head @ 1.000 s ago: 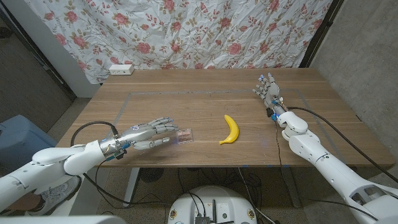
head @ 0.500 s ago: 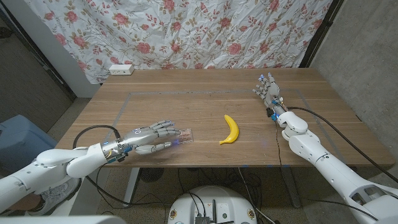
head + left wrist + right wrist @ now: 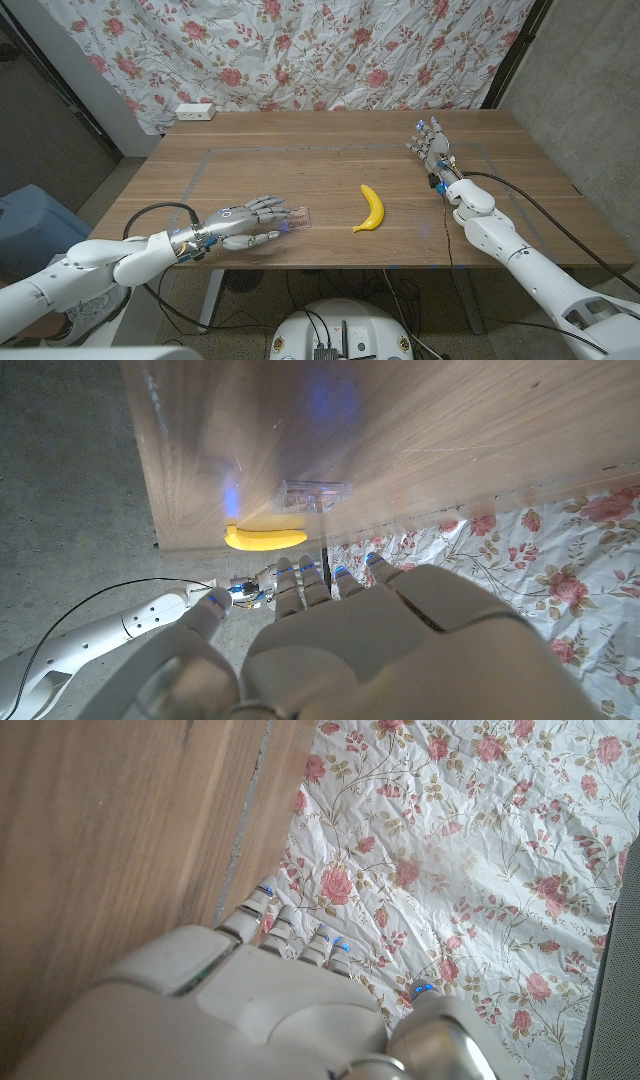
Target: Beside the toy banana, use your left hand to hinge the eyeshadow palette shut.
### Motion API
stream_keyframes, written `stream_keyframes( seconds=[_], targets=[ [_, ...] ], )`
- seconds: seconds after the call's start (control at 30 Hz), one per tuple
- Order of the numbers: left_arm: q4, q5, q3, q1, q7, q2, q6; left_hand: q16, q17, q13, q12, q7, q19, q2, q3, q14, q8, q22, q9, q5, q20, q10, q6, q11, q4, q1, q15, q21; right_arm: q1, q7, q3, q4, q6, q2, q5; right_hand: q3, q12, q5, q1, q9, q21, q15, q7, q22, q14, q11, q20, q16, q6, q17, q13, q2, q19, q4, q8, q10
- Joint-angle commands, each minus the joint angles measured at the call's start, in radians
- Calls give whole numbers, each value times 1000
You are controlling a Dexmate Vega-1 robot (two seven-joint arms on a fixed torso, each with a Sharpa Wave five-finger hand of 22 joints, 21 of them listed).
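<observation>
Palette (image 3: pixel 315 497) clearest before left robot hand (image 3: pixel 400 650)

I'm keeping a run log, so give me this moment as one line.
left hand: open, fingers reaching eyeshadow palette | palette: beside toy banana, lid state unclear | right hand: open, idle at far right

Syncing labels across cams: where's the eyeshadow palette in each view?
Head view: eyeshadow palette lies on the table's near half, at the left robot hand's fingertips, with the toy banana to its right.
Left wrist view: palette is a clear box beyond the fingertips, against the banana.
Right wrist view: not in it.
Shared landmark: the banana.
</observation>
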Motion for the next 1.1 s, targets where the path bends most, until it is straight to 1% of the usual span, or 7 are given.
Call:
stream_keyframes(
  seconds=[0.03, 0.37, 0.5, 0.63, 0.83, 0.9, 1.1],
  targets=[
    [-17, -19, 36, -20, -37, 15, 48, 7, 6, 2, 4, -1, -144, 120, -8, -12, -1, 2, 0, 6, -5, -7, -5, 1, 0, -13, 4, 4, 0, 0, 0, 0, 0, 0, 0, -1, 5, 4, -1, 2, 4, -139, -6, 2, -4, -9, -1, 4, 1, 3, 5, 110, 6, 8, 5, 2],
    [-10, -27, 71, -60, -79, 13, 33, 9, 6, 2, 7, 3, -153, 119, -16, -14, 1, 2, 0, 6, -2, -9, -8, 3, 0, -13, 8, 5, 0, 0, 0, 0, 0, 0, 0, -1, 5, 4, -1, 2, 4, -139, -7, 2, -4, -9, -1, 4, 1, 3, 5, 110, 6, 8, 5, 1],
    [-18, -42, 72, -59, -93, 12, 52, 11, 6, 2, 10, 7, -156, 120, -20, -13, 4, 2, 0, 6, -2, -5, -2, 2, 0, -13, 11, 6, 0, 0, 0, 0, 0, 0, 0, -1, 5, 4, -1, 2, 4, -139, -7, 2, -4, -8, -1, 4, 2, 3, 5, 110, 6, 8, 5, 1],
    [-17, -41, 79, -69, -105, 14, 48, 11, 6, 2, 12, 15, -163, 120, -24, -16, 6, 2, -1, 6, -1, -1, 4, 2, 1, -14, 12, 5, 0, 0, 0, 0, 0, 0, 0, -1, 5, 4, -1, 2, 4, -139, -7, 2, -4, -8, -1, 4, 2, 3, 5, 110, 6, 8, 5, 2],
    [-29, -59, 78, -61, -122, 17, 72, 13, 6, 1, 15, 24, -167, 120, -30, -17, 10, 3, -1, 6, 0, 4, 14, 8, 1, -14, 13, 7, 0, 0, 0, 0, 0, 0, 0, -1, 5, 4, -1, 2, 4, -140, -8, 2, -4, -8, -1, 4, 2, 3, 5, 110, 6, 8, 5, 2],
    [-27, -48, 79, -63, -112, 17, 70, 13, 5, 1, 17, 27, -170, 120, -34, -18, 14, 3, -1, 6, 1, 11, 25, 10, 1, -14, 15, 8, 0, 0, 0, 0, 0, 0, 0, -1, 5, 4, -1, 2, 4, -138, -7, 2, -4, -8, -1, 4, 2, 3, 5, 110, 6, 8, 6, 1],
    [-36, -55, 80, -62, -128, 23, 78, 15, 5, 1, 19, 30, -172, 120, -39, -17, 17, 3, -1, 7, 0, 17, 36, 12, 1, -14, 18, 9, -1, 0, 0, -1, -1, 0, 0, -1, 5, 4, -1, 2, 4, -139, -7, 2, -4, -8, -1, 3, 2, 3, 5, 110, 6, 8, 5, 1]
  ],
)
